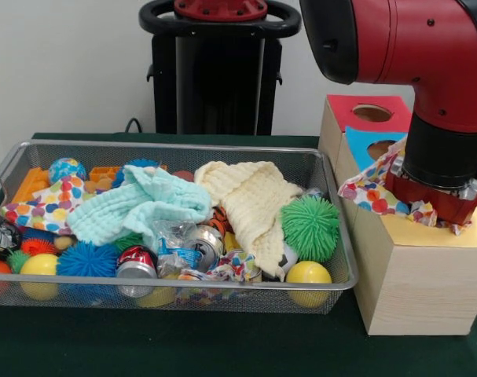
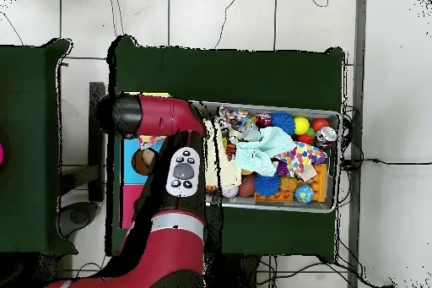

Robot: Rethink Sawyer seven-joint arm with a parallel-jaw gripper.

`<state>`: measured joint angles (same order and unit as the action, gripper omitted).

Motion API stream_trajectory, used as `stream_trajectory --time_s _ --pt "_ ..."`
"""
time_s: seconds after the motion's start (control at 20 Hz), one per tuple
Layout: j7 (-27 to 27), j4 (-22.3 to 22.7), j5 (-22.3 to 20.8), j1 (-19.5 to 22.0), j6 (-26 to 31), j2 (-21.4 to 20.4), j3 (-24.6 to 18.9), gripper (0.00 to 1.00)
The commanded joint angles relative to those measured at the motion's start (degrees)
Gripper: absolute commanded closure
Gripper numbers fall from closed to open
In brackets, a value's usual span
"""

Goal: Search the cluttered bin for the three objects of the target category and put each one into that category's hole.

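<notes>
While the gripper (image 1: 431,206) sits low over the yellow-topped box (image 1: 427,275), a polka-dot cloth (image 1: 370,187) bunches around it, apparently clamped for pushing into the hidden hole. Another dotted cloth (image 1: 43,202) lies in the bin (image 1: 175,147).

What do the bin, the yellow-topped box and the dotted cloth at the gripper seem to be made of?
Bin: silver wire mesh, apparently metal, see-through with a thick rim.
Box: pale wood by its visible grain, with a flat matte yellow top.
Dotted cloth: thin soft fabric, crumpling and draping under the gripper.
</notes>
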<state>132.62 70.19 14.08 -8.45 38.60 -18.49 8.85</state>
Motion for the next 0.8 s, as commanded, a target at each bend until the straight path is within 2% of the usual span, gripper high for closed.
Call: stream_trajectory --time_s 0.05,0.25,0.5,0.6,0.8 --pt "2.2 8.4 -4.5 -1.7 3.2 -3.3 -0.9 0.0" --pt "3.6 8.1 -5.6 -3.6 1.0 -4.2 1.7 0.0" --pt "1.9 8.1 -5.6 -3.3 -0.1 -2.8 0.9 0.0" --pt "1.7 7.0 -6.1 -3.7 0.9 -0.8 1.5 0.0" --pt "2.5 1.3 -6.2 -3.7 1.6 7.4 2.1 0.0"
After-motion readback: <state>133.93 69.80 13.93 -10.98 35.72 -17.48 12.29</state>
